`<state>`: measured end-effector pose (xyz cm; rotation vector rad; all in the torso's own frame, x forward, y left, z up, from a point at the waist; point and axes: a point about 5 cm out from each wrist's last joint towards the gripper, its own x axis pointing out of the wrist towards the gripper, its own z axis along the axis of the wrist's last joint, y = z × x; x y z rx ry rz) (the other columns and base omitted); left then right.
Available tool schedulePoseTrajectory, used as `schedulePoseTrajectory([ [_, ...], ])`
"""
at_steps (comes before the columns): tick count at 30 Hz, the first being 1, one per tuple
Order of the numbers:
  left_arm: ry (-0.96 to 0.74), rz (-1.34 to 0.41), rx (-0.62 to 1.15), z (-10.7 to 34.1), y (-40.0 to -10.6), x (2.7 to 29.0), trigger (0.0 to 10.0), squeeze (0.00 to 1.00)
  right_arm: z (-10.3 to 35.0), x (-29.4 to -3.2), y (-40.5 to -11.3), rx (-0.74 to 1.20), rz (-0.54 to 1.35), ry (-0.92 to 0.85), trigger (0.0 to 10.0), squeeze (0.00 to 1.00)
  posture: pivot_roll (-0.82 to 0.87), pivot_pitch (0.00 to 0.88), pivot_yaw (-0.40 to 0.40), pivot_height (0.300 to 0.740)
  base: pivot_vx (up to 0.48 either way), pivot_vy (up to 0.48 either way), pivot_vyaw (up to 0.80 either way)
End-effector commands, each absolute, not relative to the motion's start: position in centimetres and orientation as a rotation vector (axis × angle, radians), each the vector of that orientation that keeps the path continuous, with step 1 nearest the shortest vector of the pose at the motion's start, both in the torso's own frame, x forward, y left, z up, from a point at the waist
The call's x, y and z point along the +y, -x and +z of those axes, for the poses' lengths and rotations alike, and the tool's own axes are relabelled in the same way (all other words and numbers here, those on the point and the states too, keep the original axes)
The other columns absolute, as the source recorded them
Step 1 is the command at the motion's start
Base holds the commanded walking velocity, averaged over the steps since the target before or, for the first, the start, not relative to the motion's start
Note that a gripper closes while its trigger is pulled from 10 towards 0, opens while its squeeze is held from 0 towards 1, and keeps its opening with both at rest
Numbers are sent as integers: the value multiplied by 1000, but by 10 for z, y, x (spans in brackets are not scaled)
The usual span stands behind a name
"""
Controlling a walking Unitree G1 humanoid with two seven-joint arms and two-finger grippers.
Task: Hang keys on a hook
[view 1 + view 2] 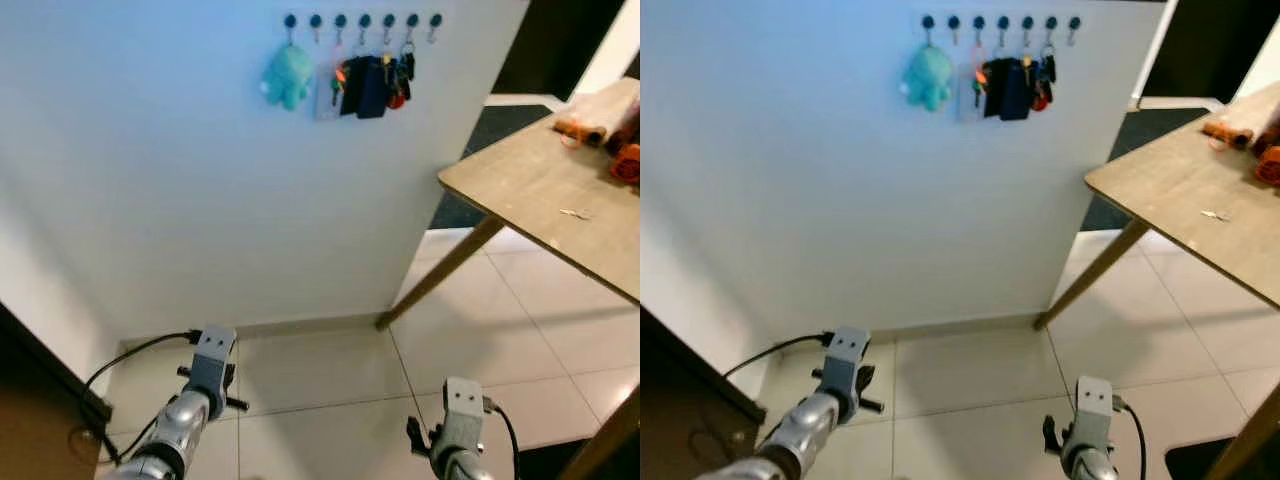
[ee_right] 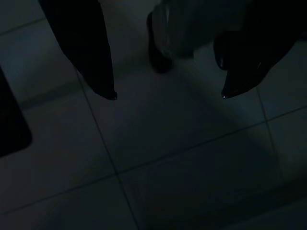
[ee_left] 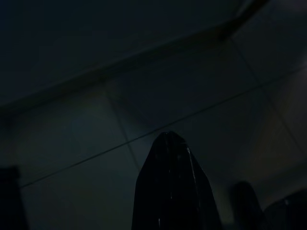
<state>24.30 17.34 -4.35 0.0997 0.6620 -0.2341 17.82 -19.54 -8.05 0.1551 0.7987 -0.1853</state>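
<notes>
The right gripper hangs low over the floor tiles. Its two black fingers are spread wide apart, and nothing sits between them. The left gripper hangs low too, pointing at the tiles near the bottom of the wall. It is very dark there, so I cannot tell if its fingers are apart or together. I see no keys in either gripper.

Both arms hang down by the robot's sides, but they are moving, not resting.

Up high on the white wall is a row of small dark hooks. They are high up so that things can dangle freely. A soft teal toy hangs from the hook at the left end. Beside it hang a pale card, a dark pouch and a bunch of keys, packed close together. The hook at the right end looks bare.

A wooden table stands to the right, well apart from the hooks. A small thin thing lies near its edge, too small to tell what it is.

I think the hanging may be done already, or the robot has no keys yet.
</notes>
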Motion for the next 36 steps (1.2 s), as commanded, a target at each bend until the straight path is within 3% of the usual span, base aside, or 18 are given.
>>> schedulePoseTrajectory([
  [1,-90,-223,671,-45,-242,171,10000,0,-78,-201,-181,783,-200,-146,10000,0,49,0,-17,740,0,0,0],
  [14,-101,-204,643,-43,-243,173,10000,0,-77,-198,-184,784,-176,-140,10000,0,49,6,-14,740,0,0,0],
  [36,-75,-196,590,-38,-247,172,10000,0,-77,-197,-185,778,-159,-129,10000,0,50,13,-7,740,0,0,-800],
])
